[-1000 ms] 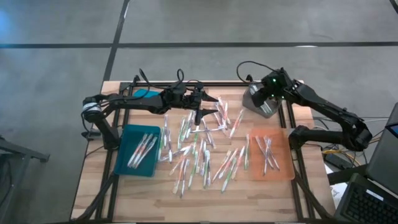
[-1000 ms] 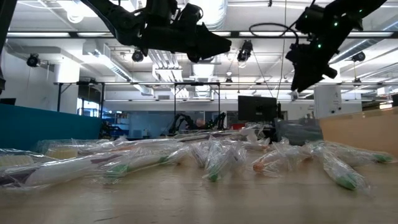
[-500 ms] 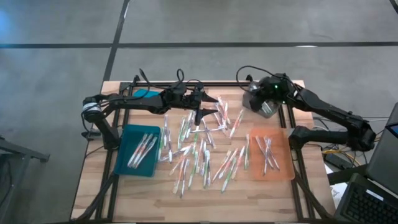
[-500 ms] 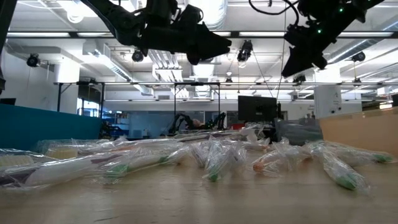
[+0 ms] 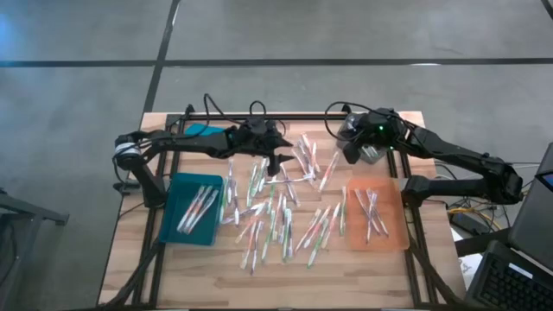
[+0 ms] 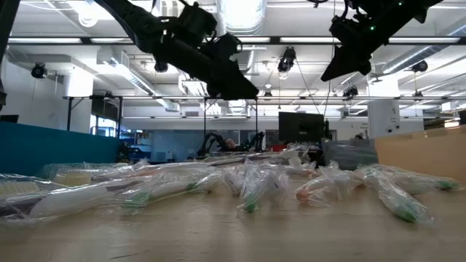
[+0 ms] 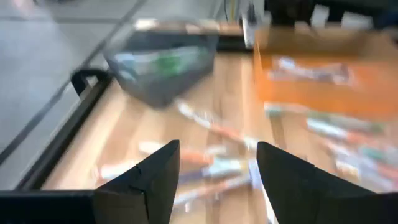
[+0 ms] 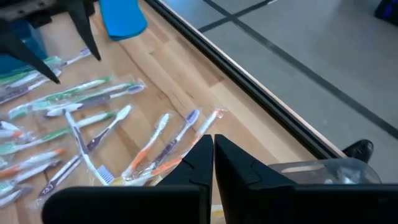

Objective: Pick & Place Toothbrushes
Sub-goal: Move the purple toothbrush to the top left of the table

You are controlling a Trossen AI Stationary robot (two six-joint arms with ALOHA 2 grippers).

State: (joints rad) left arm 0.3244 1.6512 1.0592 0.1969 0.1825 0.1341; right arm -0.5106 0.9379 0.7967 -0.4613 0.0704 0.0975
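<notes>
Pale plastic-wrapped toothbrushes (image 5: 281, 203) lie scattered below the left gripper (image 5: 275, 161), jaws spread and nearer the pile, while the right gripper (image 5: 352, 152) hovers pressed together.

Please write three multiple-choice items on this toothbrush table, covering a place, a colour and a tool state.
1. Where does the teal tray sit in the high view?
A. left of the toothbrush pile
B. right of it
C. off the table

2. What colour is the tray on the right side?
A. black
B. orange
C. white

3. How do the right tool's fingers stand?
A. wide open
B. closed on a toothbrush
C. shut and empty

Answers:
1 A, the teal tray lies left of the loose toothbrushes.
2 B, it shows orange with a few brushes in it.
3 C, the right wrist view shows both fingers pressed together with nothing between them.
</notes>
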